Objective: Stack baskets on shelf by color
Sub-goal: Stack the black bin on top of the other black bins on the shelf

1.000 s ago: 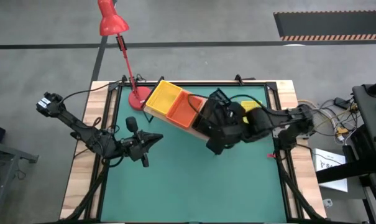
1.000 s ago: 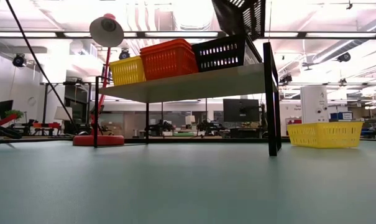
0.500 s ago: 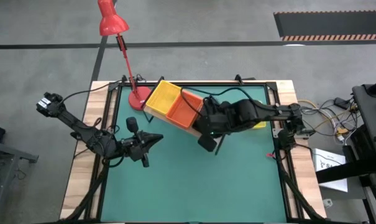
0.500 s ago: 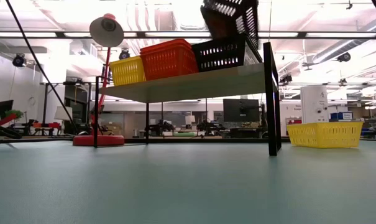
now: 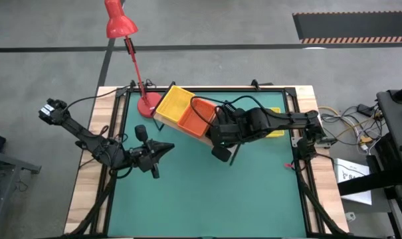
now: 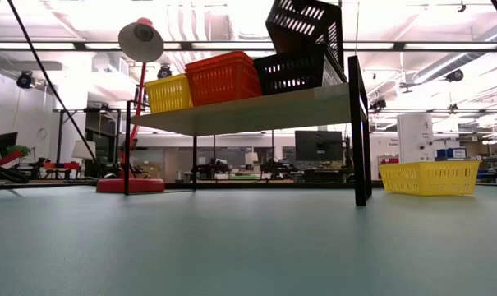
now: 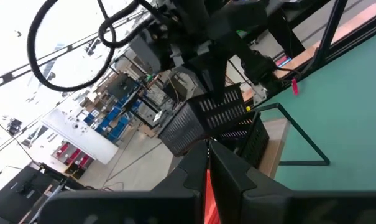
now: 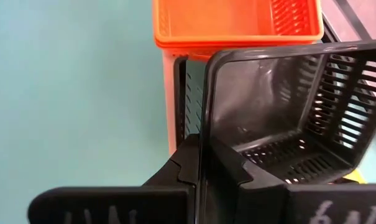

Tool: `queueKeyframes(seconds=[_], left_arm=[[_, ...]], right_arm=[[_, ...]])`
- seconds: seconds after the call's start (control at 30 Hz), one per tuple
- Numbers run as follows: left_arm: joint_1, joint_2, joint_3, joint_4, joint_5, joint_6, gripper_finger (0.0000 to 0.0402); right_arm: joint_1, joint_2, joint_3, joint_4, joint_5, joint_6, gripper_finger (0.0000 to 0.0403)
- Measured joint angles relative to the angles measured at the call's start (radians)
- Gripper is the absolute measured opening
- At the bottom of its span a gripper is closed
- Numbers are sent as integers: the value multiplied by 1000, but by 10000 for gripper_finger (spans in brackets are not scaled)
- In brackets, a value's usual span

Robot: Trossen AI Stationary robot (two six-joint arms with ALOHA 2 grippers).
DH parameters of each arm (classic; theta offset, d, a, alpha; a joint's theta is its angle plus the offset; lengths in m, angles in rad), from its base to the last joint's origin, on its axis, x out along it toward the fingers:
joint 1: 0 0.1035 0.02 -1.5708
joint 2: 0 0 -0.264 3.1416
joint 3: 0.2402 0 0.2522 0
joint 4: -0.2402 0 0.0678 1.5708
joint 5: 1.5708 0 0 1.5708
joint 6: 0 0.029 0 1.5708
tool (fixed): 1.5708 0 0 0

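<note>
Hovering tilted over the black stack [image 6: 301,72] at the shelf's [image 6: 248,111] right end, black basket [image 6: 307,23] has lowered slightly since half a second ago, right gripper [image 8: 203,163] clamped on its rim; nesting pending, left gripper [image 5: 162,149] parked, fingers together.

arms: two, dark, jointed, matte black
cables: black loops along links
fingers [image 8: 237,168]: black, angular, blocky

Robotics lab in a large industrial hall

Bare ceiling ducts [image 6: 232,12] and strip lights run overhead; beyond the green worktop [image 6: 232,247] stand monitors [image 6: 318,145], equipment racks [image 6: 416,136], benches, a concrete floor [image 5: 254,23] with hazard tape [image 5: 353,40], and loose cables [image 5: 360,126].
</note>
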Motion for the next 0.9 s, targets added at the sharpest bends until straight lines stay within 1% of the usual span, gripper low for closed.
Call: queueKeyframes(seconds=[0.27,0.37,0.47,0.9], left_arm=[[0,0,-2,1,0,1,2],[0,0,-2,1,0,1,2],[0,0,-2,1,0,1,2],[0,0,-2,0,0,3,2]], right_arm=[[0,0,-54,0,0,-19,13],[0,0,-60,0,1,-29,13],[0,0,-64,1,27,-43,13],[0,0,-83,13,27,-52,13]])
